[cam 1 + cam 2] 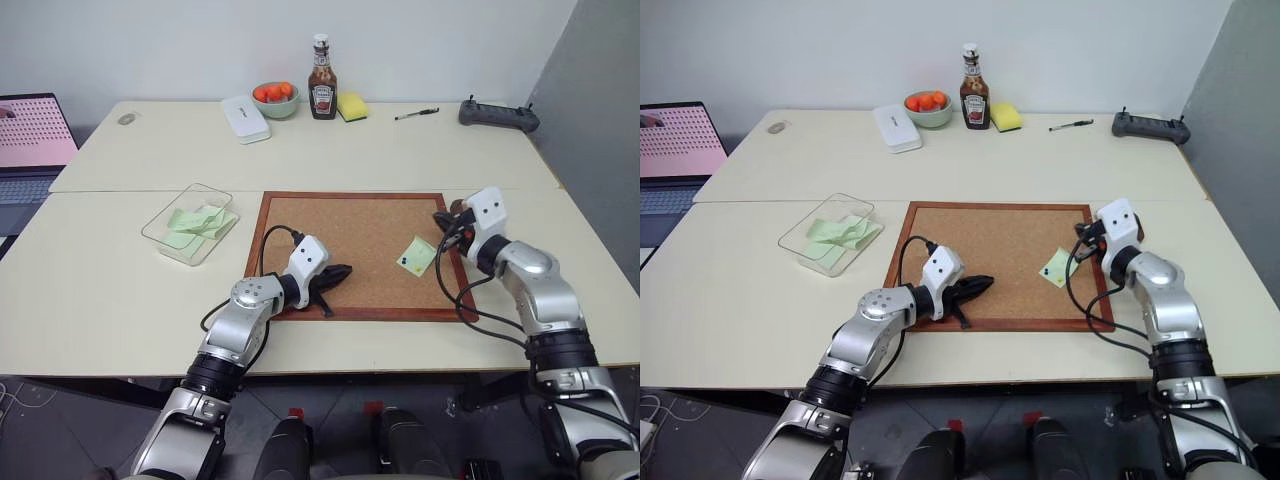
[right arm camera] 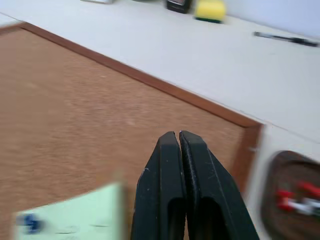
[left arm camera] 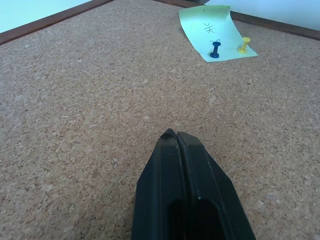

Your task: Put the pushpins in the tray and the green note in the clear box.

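Green note [image 1: 417, 254] lay pinned at 3 o'clock on the rough corkboard [image 1: 350, 235] by a blue pushpin [image 3: 215, 50] and a yellow one [image 3: 243, 45]. Both grippers, left [image 1: 340, 272] and right [image 2: 179, 136], were pressed together, empty. Tray [image 2: 292, 197], probably glossy plastic, sat just right. Risk: tugging the thin paper while pinned would tear it.

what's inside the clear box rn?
The clear box holds pale green notes, loosely piled; how many can't be told, since they overlap. No pushpins seen in it.
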